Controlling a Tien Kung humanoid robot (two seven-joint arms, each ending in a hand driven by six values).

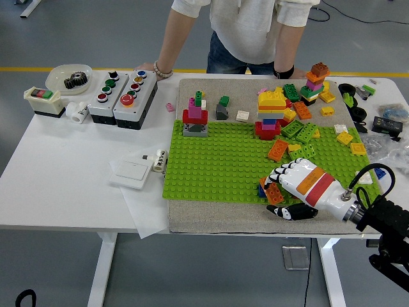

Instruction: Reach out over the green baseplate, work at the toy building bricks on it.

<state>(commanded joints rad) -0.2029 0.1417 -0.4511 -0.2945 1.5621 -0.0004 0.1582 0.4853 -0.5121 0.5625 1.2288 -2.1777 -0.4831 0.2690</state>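
The green baseplate point(223, 160) lies on a grey mat in the middle of the table. My right hand point(281, 192), white with a red and orange band, is at the plate's near right corner. Its fingers point(280, 176) curl over a small orange brick point(275, 194) that sits by a blue brick point(261, 190); the thumb point(291, 211) lies on the mat below the plate's edge. Loose green, orange and yellow bricks point(300, 133) lie just beyond the hand. A red, pink and grey tower point(195, 116) stands at the far left of the plate. A yellow and red stack point(271, 110) stands at the middle of the plate's far edge.
A person stands at the far side with a hand point(152, 68) resting on the table edge. Two grey button boxes point(123, 96), a bowl with a gear point(69, 78) and a white switch plate point(131, 170) lie left of the mat. More bricks and small parts point(358, 96) lie at the right.
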